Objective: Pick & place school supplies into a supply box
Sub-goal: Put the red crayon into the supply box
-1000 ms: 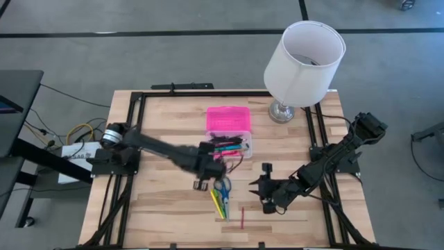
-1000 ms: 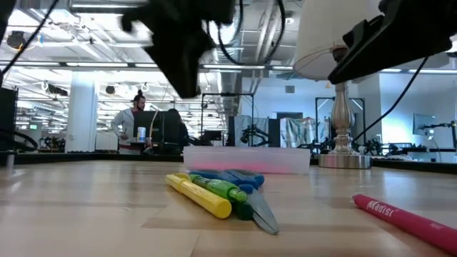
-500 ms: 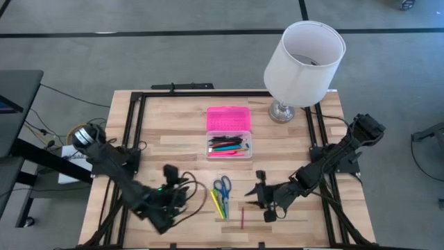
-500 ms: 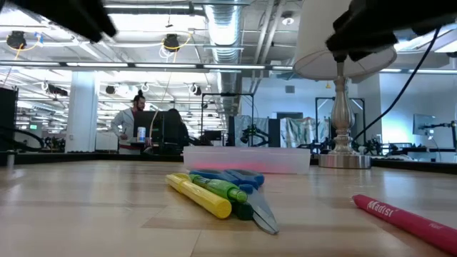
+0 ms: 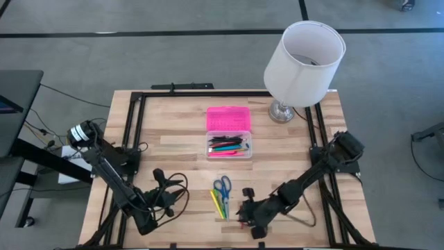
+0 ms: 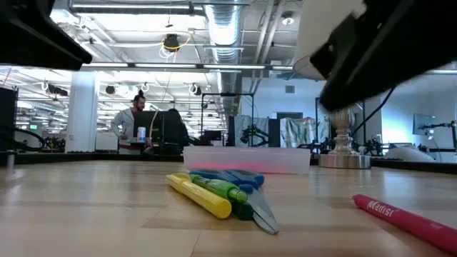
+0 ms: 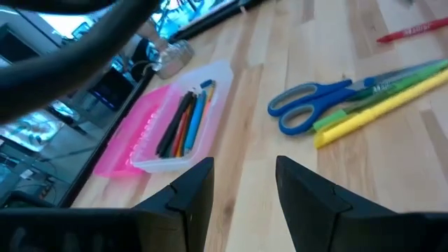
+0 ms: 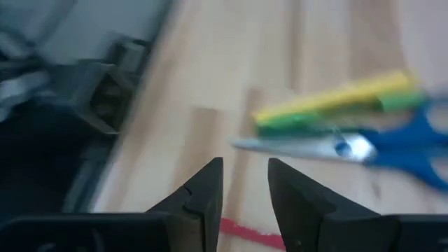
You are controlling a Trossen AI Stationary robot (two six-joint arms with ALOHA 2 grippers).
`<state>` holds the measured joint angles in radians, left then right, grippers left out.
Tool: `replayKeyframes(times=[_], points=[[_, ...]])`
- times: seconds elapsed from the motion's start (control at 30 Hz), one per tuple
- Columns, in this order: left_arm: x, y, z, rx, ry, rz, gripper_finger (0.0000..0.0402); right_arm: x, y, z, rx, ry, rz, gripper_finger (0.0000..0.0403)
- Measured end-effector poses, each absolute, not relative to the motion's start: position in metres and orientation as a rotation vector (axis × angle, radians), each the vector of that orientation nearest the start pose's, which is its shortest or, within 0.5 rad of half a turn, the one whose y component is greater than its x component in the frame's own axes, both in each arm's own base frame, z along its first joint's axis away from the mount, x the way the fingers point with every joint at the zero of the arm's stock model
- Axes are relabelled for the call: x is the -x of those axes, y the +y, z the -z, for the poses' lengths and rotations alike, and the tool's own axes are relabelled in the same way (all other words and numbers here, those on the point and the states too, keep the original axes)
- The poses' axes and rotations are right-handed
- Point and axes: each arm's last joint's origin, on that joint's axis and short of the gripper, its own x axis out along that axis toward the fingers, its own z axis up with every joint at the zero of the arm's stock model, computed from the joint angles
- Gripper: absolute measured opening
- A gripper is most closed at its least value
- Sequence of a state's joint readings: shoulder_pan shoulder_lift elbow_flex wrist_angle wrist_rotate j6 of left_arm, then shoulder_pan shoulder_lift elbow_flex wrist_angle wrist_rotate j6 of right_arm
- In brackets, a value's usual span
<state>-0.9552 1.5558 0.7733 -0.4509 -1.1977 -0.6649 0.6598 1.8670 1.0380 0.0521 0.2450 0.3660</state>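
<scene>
Your right gripper [image 5: 244, 207] hangs low over the front of the worktop [image 5: 180, 149], fingers [image 8: 203, 192] apart and holding nothing. Just beside it lies the red marker [image 6: 403, 218] — in the right wrist view only one end of it shows, poking out between the two fingers, and in the high view the arm covers most of it. So which way its long axis runs under the fingers is not something you can settle from here; check that before you close.

A little further toward the left arm sit the blue-handled scissors [image 5: 222, 186] with the yellow marker [image 5: 216, 203] and green marker [image 7: 378, 105] lying alongside, touching or nearly so, their long axes running roughly front to back on the worktop. The right arm is plainly the nearer one to all of these loose pieces.

Your left gripper [image 5: 158, 182] waits near the front left, fingers [image 7: 192, 192] also apart and empty, aimed across the worktop toward the supply box [image 5: 229, 144].

That box sits mid-worktop, well behind the loose supplies, its pink lid [image 5: 227, 118] folded open away from you and a bundle of pencils already lying in the clear tray.

The white lamp [image 5: 304, 59] stands at the back right, near the box — mind it on the carry.
</scene>
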Motion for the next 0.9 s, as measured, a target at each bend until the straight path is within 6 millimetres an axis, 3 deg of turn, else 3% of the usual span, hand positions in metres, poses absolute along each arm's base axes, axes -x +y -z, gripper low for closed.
replayKeyframes(times=[0.17,0.4,0.7,0.9], points=[[-0.171,-0.195,-0.164,-0.467,0.473,-0.369,0.0148,-0.309,0.231,-0.146,-0.167,0.946,0.005,0.0107],[-0.172,-0.194,-0.165,-0.559,0.447,-0.391,0.0148,-0.322,0.251,-0.179,-0.392,0.939,0.133,0.0107],[-0.171,-0.193,-0.169,-0.592,0.438,-0.393,0.0148,-0.308,0.25,-0.177,-0.62,1.002,0.391,0.0107],[-0.171,-0.193,-0.17,-0.589,0.438,-0.392,0.0148,-0.302,0.255,-0.176,-0.655,0.991,0.433,0.0107]])
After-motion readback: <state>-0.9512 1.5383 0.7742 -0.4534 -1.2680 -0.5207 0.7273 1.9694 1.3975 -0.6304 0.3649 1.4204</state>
